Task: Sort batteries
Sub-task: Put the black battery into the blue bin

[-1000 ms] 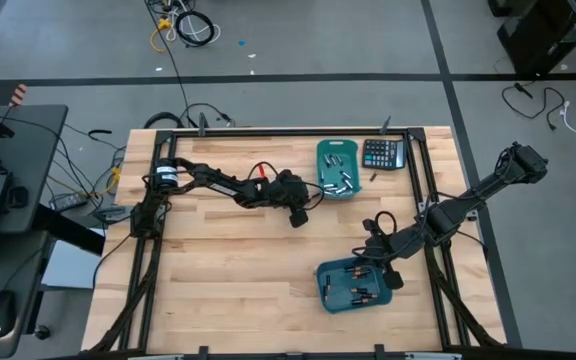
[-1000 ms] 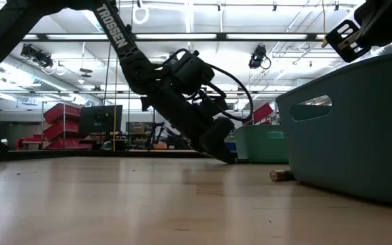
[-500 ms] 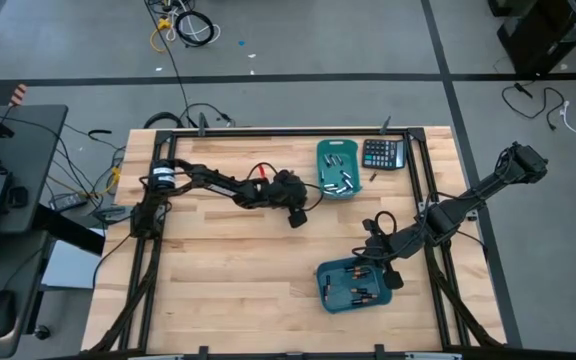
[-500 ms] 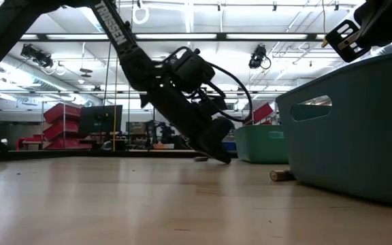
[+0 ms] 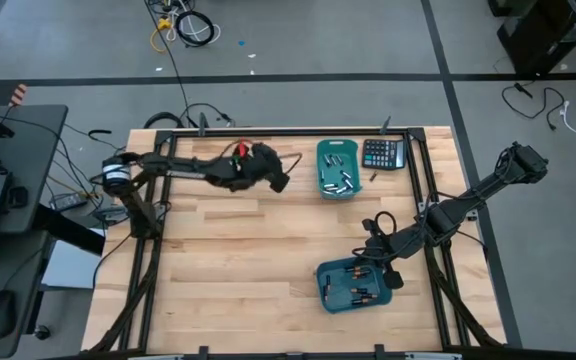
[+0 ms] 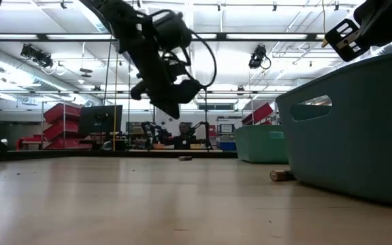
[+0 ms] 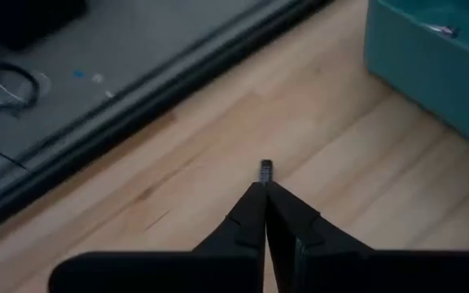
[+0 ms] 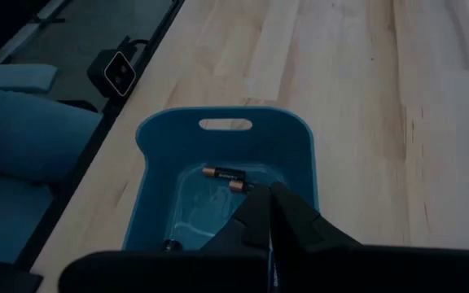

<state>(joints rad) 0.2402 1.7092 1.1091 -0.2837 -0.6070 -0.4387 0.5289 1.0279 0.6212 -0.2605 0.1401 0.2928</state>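
Note:
My left gripper (image 5: 282, 181) hangs well above the table (image 5: 228, 250), left of the far teal bin (image 5: 336, 170), which holds silvery batteries. It is shut and empty. The low view shows this gripper (image 6: 172, 109) high over the wood. My right gripper (image 8: 265, 195) waits shut above the near teal bin (image 5: 353, 283), where dark batteries (image 8: 222, 173) lie on the bin floor. One loose battery (image 6: 184, 158) lies far off on the table, and another (image 6: 281, 175) lies beside the near bin's wall. My left gripper holds no battery between its two fingertips. Only a short dark-and-grey end (image 7: 265, 168) of the far loose battery shows past the tips; the fingers hide the rest. The fingers slant down toward the table, and the battery lies on it.
A black calculator (image 5: 383, 153) lies at the far right, next to the far bin. The black frame rails (image 5: 268, 130) run along the table's edges. Bare wood spreads across the table's middle and left (image 5: 218, 270).
My left gripper has risen from the table top, fast in the last half second. It has swung toward the far edge and a little to the left, and it has rolled and tipped to a flatter slant.

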